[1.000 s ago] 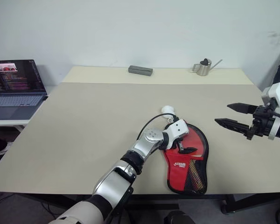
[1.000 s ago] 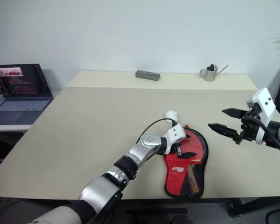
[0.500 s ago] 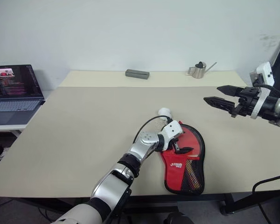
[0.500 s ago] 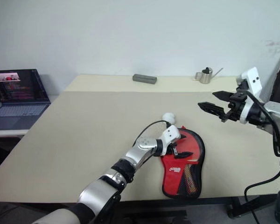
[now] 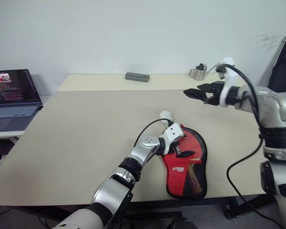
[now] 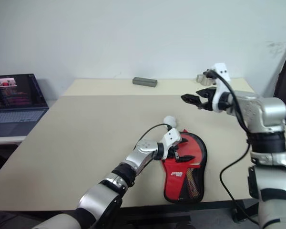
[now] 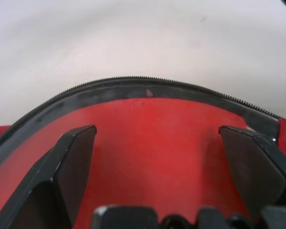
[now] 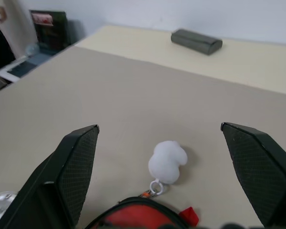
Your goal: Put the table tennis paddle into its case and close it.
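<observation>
Case (image 5: 186,162) flat, round end away, left gripper (image 5: 180,148) jaws spread, right gripper (image 5: 193,92) jaws spread, empty.

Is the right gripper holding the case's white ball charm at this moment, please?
No, the right gripper hangs open in the air, apart from the white ball charm.

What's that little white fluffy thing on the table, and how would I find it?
Start at the big beige table and find the red and black paddle case lying near its front edge. Just past the case's rounded far end lies a small white ball charm, joined to the case by a little ring. It is the one white, soft-looking thing there.
</observation>
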